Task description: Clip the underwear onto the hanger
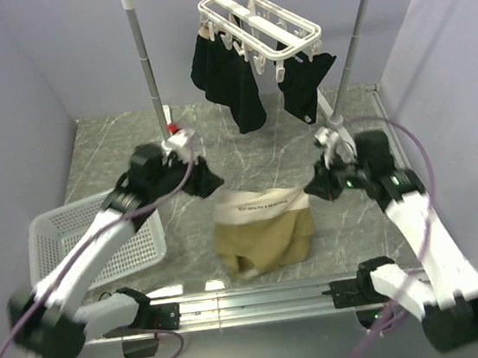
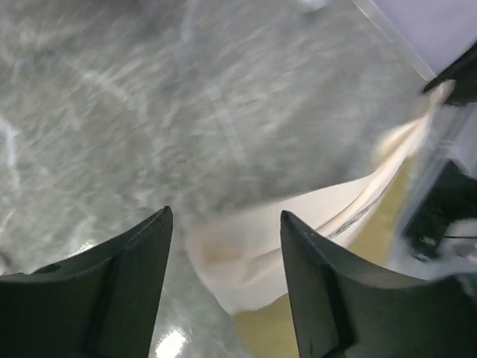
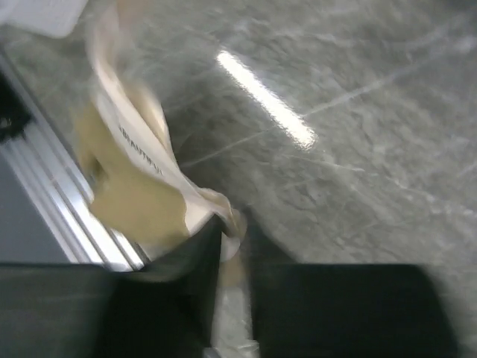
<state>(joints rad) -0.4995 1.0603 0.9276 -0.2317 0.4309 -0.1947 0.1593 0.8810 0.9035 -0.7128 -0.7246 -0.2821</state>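
Note:
The tan underwear point(image 1: 263, 233) hangs by its pale lettered waistband, its lower part bunched on the marble floor. My right gripper point(image 1: 314, 189) is shut on the waistband's right corner; the right wrist view shows the fabric point(image 3: 138, 186) pinched between the fingers point(image 3: 235, 224). My left gripper point(image 1: 209, 183) is at the waistband's left corner. In the left wrist view it is open point(image 2: 225, 212), with the pale waistband corner point(image 2: 246, 253) in the gap just beyond the fingertips, not gripped. The white hanger point(image 1: 259, 19) with its clips hangs from the rack above, far from both grippers.
Black garments point(image 1: 231, 75) hang from the hanger's clips, another at the right point(image 1: 306, 83). The grey metal pole rack point(image 1: 144, 60) stands at the back. A white mesh basket point(image 1: 72, 243) sits at the left under my left arm. A metal rail point(image 1: 262, 297) runs along the near edge.

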